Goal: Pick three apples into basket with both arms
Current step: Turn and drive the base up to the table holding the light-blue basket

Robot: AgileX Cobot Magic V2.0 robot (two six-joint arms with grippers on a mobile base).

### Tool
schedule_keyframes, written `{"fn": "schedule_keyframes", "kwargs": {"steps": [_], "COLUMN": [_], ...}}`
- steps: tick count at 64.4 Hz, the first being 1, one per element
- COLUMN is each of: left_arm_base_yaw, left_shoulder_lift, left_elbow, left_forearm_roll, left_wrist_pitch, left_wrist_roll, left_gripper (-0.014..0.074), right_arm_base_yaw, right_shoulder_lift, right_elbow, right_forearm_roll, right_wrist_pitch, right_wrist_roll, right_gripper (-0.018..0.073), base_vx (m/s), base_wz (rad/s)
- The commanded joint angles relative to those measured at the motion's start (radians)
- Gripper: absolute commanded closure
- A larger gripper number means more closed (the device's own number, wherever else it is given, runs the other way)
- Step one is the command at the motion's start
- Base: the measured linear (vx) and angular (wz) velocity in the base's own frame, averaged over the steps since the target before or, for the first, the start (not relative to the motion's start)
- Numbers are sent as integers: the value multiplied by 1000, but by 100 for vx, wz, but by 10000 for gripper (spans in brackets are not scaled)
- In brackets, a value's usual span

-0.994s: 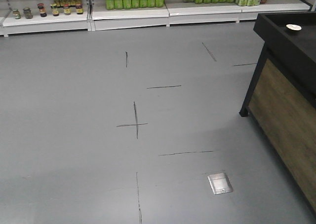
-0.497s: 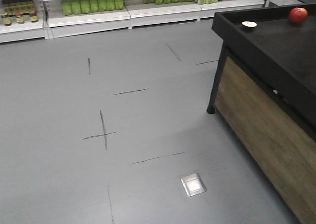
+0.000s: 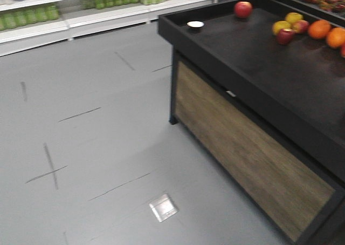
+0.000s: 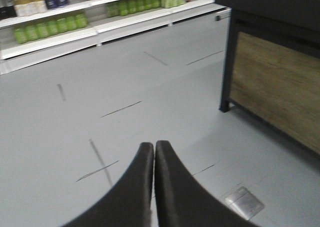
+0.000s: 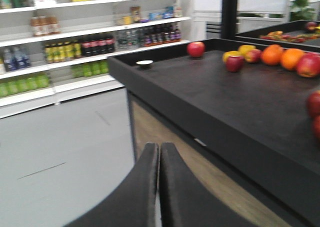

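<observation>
I'm only approaching: the black table (image 3: pixel 253 83) lies to my right, apples (image 3: pixel 243 9) along its far edge and far right corner, basket out of view. Left gripper (image 4: pixel 154 146) and right gripper (image 5: pixel 159 147) are pressed together, empty. Next, I'd drive closer, then spread them.
</observation>
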Motion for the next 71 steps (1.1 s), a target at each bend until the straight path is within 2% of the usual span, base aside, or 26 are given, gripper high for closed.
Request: {"fn": "schedule_keyframes", "kwargs": {"steps": [1, 71], "left_arm_base_yaw": [-1, -1], "left_shoulder_lift": [-22, -22], "left_elbow": [27, 27], "left_forearm_roll": [1, 1], "left_wrist_pitch": [-68, -68], "left_wrist_roll": [-7, -7], "left_gripper": [603, 603], "right_arm_base_yaw": [-1, -1], "right_shoulder_lift": [-8, -8], "right_elbow": [10, 10], "right_forearm_roll": [-2, -2], "right_wrist_pitch": [-75, -75], "right_wrist_roll": [-2, -2], "right_gripper": [563, 563], "base_vx": [11, 10], "base_wz": [-53, -46]}}
